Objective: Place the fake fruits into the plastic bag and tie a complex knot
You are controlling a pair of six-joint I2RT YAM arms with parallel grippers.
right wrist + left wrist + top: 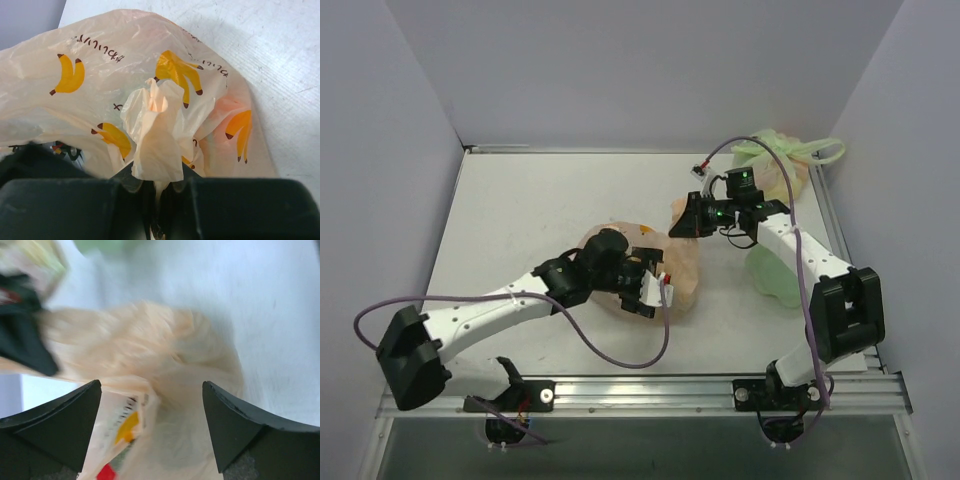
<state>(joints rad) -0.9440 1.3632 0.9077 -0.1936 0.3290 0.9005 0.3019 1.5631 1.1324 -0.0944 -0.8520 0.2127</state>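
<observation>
The peach plastic bag with banana prints lies mid-table. My right gripper is shut on a twisted strip of its film at the bag's far end, and the bag spreads below it. My left gripper hovers over the bag's near end, jaws wide open, with bunched bag film between and beyond the fingers. That view is blurred. The fake fruits are mostly hidden inside; a red patch and an orange glow show through. I cannot tell whether a knot is formed.
A pale green bag with green handles sits at the back right corner. A light green film sheet lies under the right arm. Walls close in the table on the left, back and right. A purple cable loops near the front edge.
</observation>
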